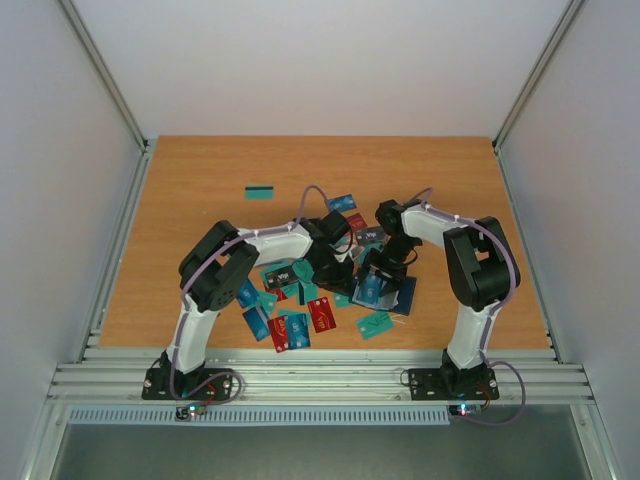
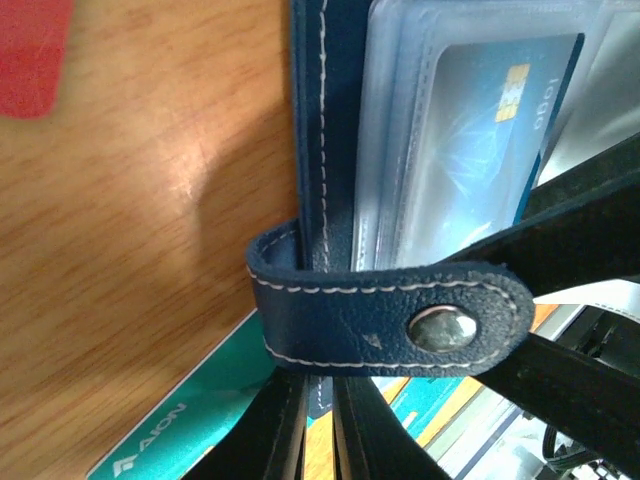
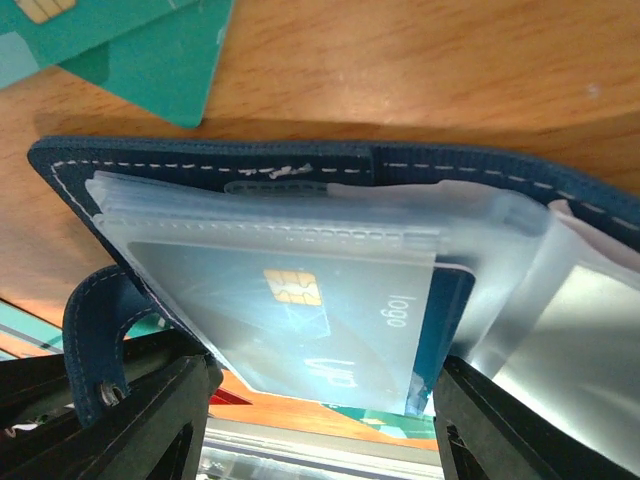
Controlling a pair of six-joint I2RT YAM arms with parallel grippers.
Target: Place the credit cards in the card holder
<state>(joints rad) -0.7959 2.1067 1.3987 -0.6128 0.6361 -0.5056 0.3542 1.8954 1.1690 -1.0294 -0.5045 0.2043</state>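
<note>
The holder lies open on the table between the two tools, navy cover down and clear sleeves up. The left tool meets the holder at its left edge. The right tool comes down over its middle.

From the left wrist, the left tool is narrow. Its two dark fingers stand close together on either side of the holder's stitched edge, just under the tab, and appear to pinch that edge. The tab wraps round the edge, with its snap facing the camera.

From the right wrist, the right tool is wide. One black finger stands by the holder's tab and the other finger stands at the opposite end of the sleeves. Between them sits a blue card with a gold chip. Most of it is under a frosted sleeve, with a darker strip bare at the end away from the tab. I cannot tell whether the fingers touch the card or the sleeve.

The other cards, red, blue and teal, lie loose on the table, mostly left of the holder and on its side toward the arm bases. One teal card lies just beside the holder on that near side. A striped card lies well apart, beyond the holder to the left. Two more teal ones lie near the holder's long stitched edge.
</note>
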